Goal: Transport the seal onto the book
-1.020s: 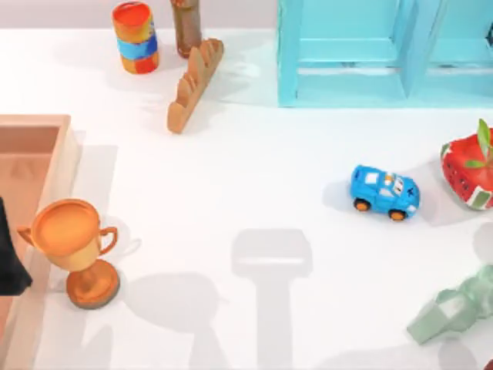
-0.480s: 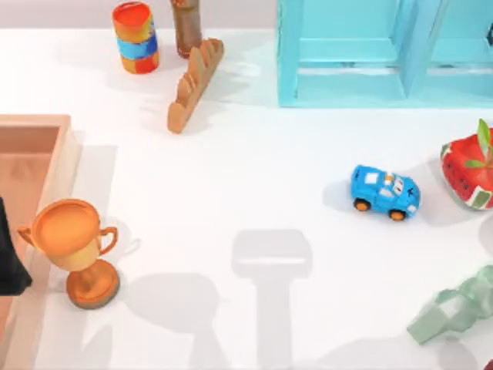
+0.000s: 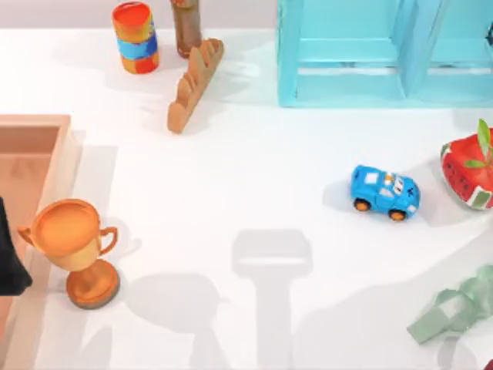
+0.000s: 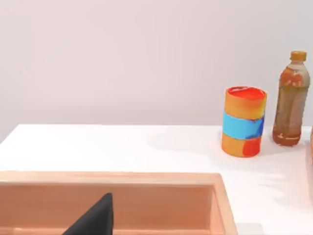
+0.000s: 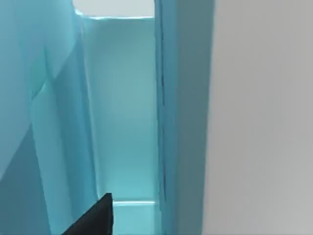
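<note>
Clutter lies spread over the white table point(image 3: 254, 162). At the far left stand a striped cup point(image 3: 135, 37) and a brown bottle point(image 3: 186, 27), close together. A loaf of bread point(image 3: 194, 85) lies just beside the bottle, slanting toward the near side. A light-blue shelf point(image 3: 347, 54) fills the far right. A blue toy car point(image 3: 384, 192) sits right of centre, well apart from the shelf. A red fruit-like object point(image 3: 467, 173) with a green leaf is near the car at the right edge. A pale green object point(image 3: 454, 308) lies at the near right. An orange trophy point(image 3: 73, 247) stands upright at the near left, just beside the rim of a wooden tray point(image 3: 46, 127) that runs along the left edge.

The left gripper point(image 3: 9, 254) shows as a black shape at the left edge, over the tray. From the left wrist its dark tip point(image 4: 93, 220) hangs above the tray's hollow point(image 4: 146, 178), with the cup point(image 4: 243, 121) and bottle point(image 4: 291, 100) standing beyond on the table. Whether its jaws are open or shut, and whether they hold anything, I cannot tell.

The right gripper point(image 5: 95, 218) points into the shelf point(image 5: 122, 122), close to one of its upright panels. I cannot tell how its jaws stand either.

Where the seal and the book lie I cannot tell from these views.

A grey arm-shaped shadow point(image 3: 271, 258) falls on the bare near middle of the table.
</note>
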